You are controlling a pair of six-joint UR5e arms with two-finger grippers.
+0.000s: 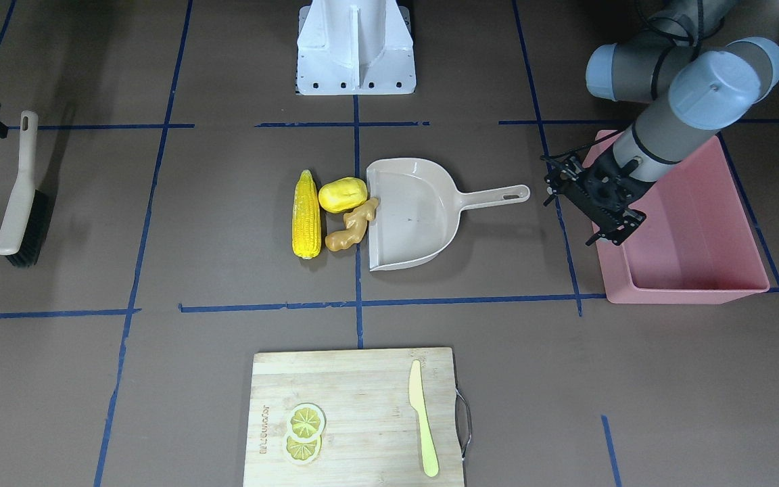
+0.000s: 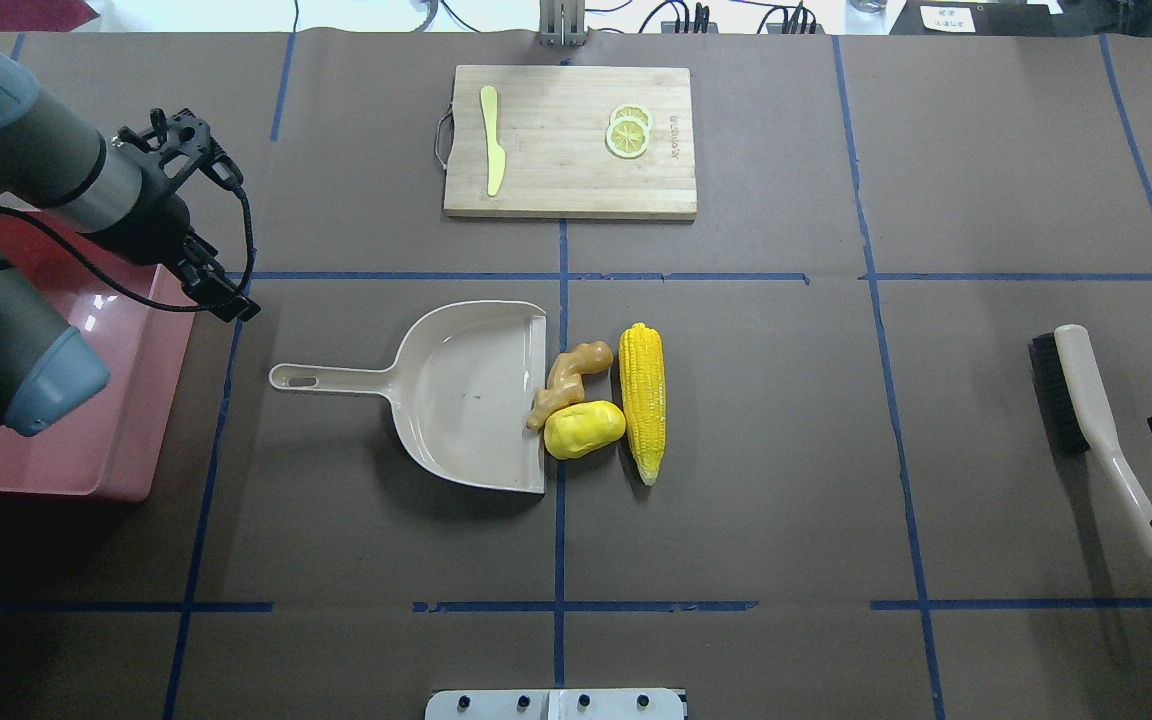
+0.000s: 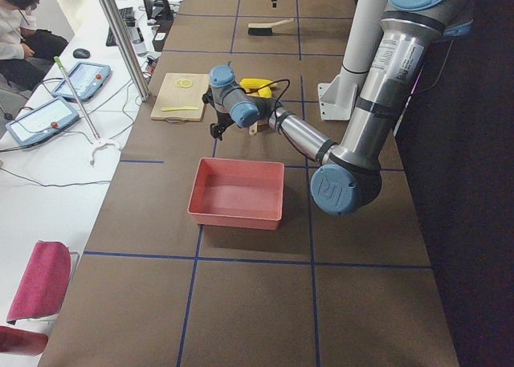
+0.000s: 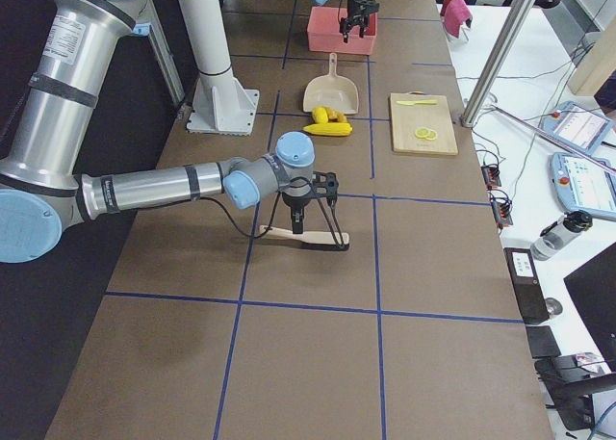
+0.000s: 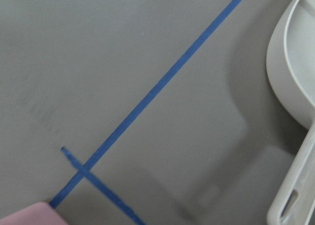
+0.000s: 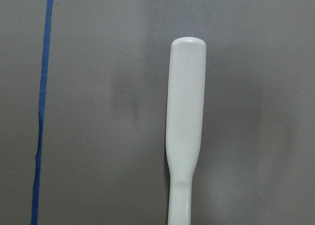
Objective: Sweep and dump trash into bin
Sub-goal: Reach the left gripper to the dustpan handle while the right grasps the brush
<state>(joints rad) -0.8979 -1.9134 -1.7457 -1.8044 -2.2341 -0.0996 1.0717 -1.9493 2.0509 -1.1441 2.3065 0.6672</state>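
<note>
Left claw [image 1: 582, 210] and right claw [image 4: 303, 238] both hang open

bare table all round the dustpan handle [image 2: 331, 377], open from above and from the bin [image 2: 86, 440] side. dustpan [image 2: 456, 390] mouth blocked: ginger root [image 2: 566, 378] across the lip, potato-like lump [image 2: 584, 430] right against it, corn cob [image 2: 642, 400] tight behind the lump. wide free stretch from corn cob to brush [image 2: 1086, 420]. open lane between dustpan and cutting board [image 2: 566, 140]. bin open on top, floor bare, partly overhung by left arm [image 2: 26, 180]. table between dustpan and robot base free too.
</note>
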